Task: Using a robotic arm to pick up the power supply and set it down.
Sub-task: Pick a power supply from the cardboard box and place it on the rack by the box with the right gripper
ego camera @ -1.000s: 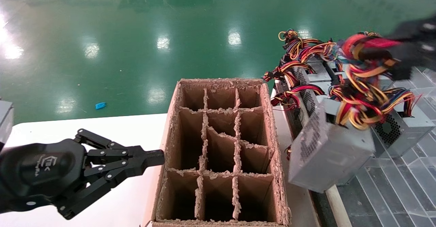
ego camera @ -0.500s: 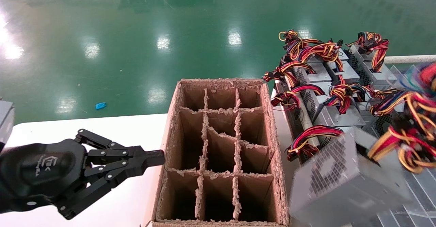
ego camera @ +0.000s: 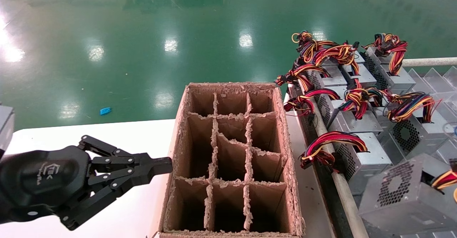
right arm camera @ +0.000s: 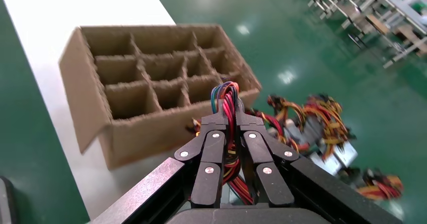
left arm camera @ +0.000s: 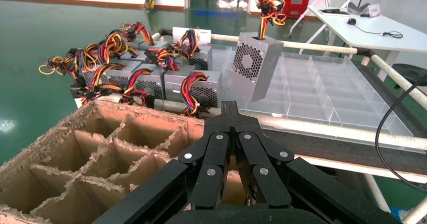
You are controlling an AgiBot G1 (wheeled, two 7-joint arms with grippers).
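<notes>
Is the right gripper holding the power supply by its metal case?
No, the right gripper is shut on the wire bundle, with the coloured wires running between its fingers.

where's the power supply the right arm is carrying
In the head view the power supply is at the lower right, beside the cardboard box, hanging by its wires from the right gripper.

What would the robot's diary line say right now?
right gripper: shut on wire bundle of grey metal power supply, hanging | left gripper: shut, beside brown cardboard divider box
</notes>
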